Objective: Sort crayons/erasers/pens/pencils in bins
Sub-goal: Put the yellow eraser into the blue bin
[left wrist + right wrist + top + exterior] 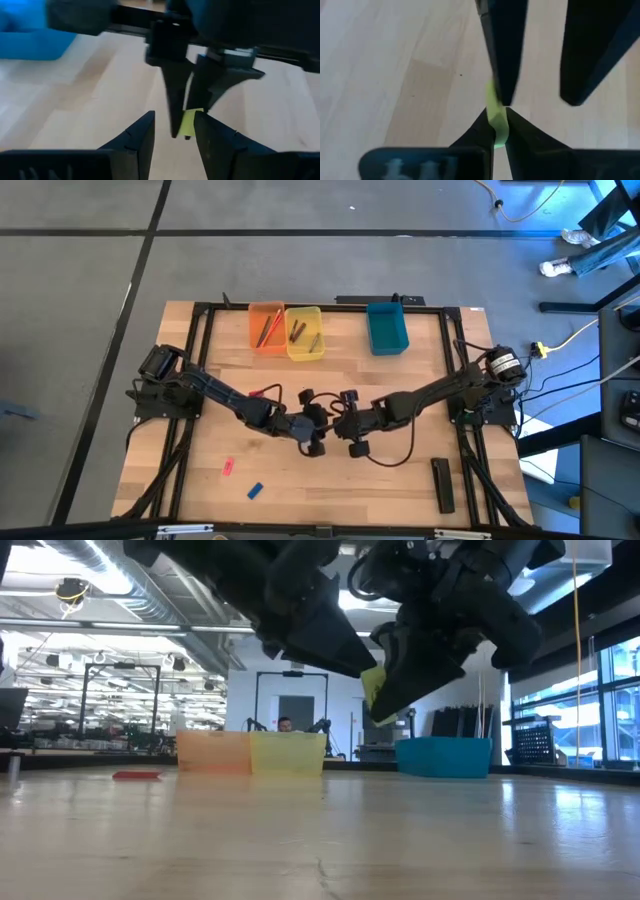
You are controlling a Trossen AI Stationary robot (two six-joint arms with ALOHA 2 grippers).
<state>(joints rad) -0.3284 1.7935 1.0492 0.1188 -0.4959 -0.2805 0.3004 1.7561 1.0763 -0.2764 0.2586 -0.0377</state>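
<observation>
**Two grippers meet over a yellow eraser at mid-table**

Nearest the front edge of the wooden table (400,370) lie loose items: a pink eraser (228,468) and a blue eraser (255,491) toward the left, and a long black bar (443,484) toward the right, all well apart from the arms.

At the centre, both dark arms reach inward and their grippers meet, raised above the table top. The right gripper (500,131) has its fingers pinched almost together on a small yellow eraser (496,120) — the eraser sticks out between the tips. The left gripper (174,131) faces it with its fingers parted; the eraser sits just in the gap between them, and one finger looks close against it, though whether it touches cannot be told. From table height, the eraser (373,692) hangs under the dark gripper bodies, clear of the wood.

A red eraser (257,394) lies on the table by the left arm.

At the far edge stand three bins. The orange bin (265,328) and the yellow bin (304,333) touch side by side, each holding a few stick-like items. The teal bin (386,328) stands apart to the right.

No readable writing or brand shows anywhere — pale marks on the right wrist's own housing are too blurred to read.
</observation>
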